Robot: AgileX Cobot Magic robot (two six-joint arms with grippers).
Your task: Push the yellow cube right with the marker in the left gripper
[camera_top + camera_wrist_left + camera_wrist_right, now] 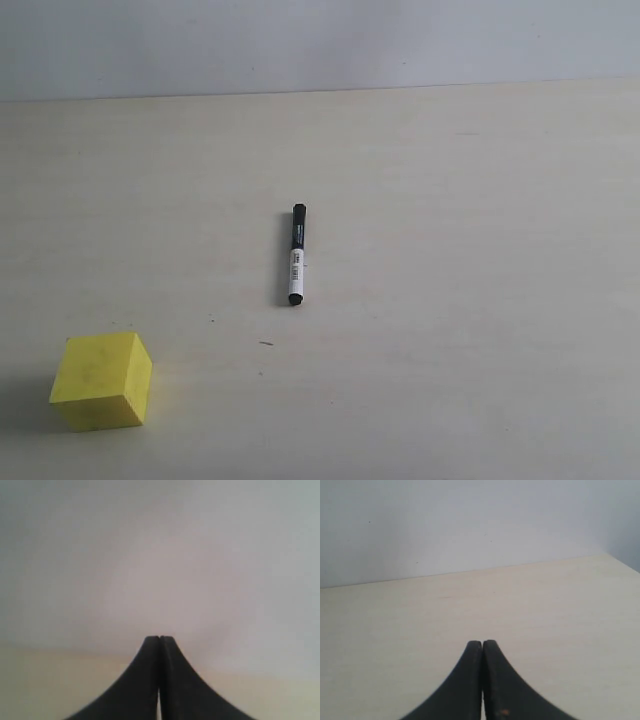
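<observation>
Two things lie on the pale table (450,300) in the exterior view: the marker (297,254) and the yellow cube (102,381); they are well apart. The marker lies flat near the middle of the table, free of any grip, its length running almost straight away from the camera with a slight tilt; its black cap is at the far end, the white barrel with dark print comes next, and a short black end points toward the camera. The yellow cube rests flat on the table at the lower left of that view, to the left of the marker and nearer the camera; its top and two side faces show, and a soft shadow falls on the table at its left. A small dark mark (266,343) sits on the table surface between the two, closer to the marker. A grey-white wall (300,40) rises behind the far edge of the table.

In the left wrist view the left gripper (159,639) has its two black fingers (140,680) pressed together, the tips meeting; the picture is blurred, with pale wall over most of it and a strip of table below. In the right wrist view the right gripper (482,642) is likewise closed, its fingers (505,685) touching along their length above bare table; a tiny orange speck shows on one finger.
</observation>
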